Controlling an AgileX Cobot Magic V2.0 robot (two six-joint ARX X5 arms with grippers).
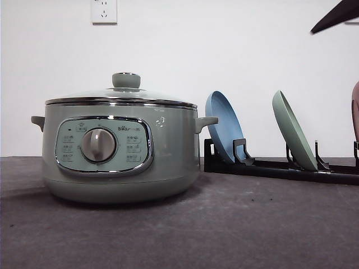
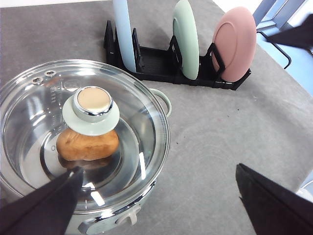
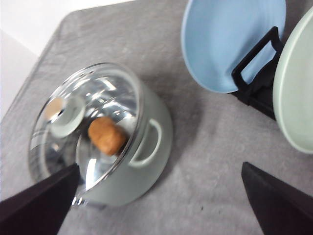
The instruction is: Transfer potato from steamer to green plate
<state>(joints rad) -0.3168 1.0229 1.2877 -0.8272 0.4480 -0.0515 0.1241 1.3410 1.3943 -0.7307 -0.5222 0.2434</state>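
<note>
While the glass lid [image 2: 83, 142] with its pale green knob [image 2: 92, 110] sits closed on the large round sage-green electric steamer [image 1: 119, 150], the task is at its very opening step: nothing has been lifted and nothing is held. The oval, orange-brown, matte-skinned potato [image 2: 87, 144] lies on the floor of the pot, seen through the lid from the left wrist view and again from the right wrist view [image 3: 106, 135]. The wide, shallow, pale mint-green plate [image 1: 294, 133] stands on edge in a black slotted rack [image 1: 280, 166] to the right of the steamer, between a blue plate [image 1: 224, 126] and a pink plate [image 2: 234, 43], so it is not yet lying flat to receive anything.

The left gripper [image 2: 161, 205] hovers above the steamer's near side with its fingers spread wide and empty; the right gripper [image 3: 161, 200] hangs over the grey table [image 1: 224, 224] between steamer and rack, likewise spread and empty.

The next move, as I judge it, calls for one gripper to close on the knob and lift the lid away, and for the green plate to be drawn from the rack and laid flat, before the potato can be reached
</note>
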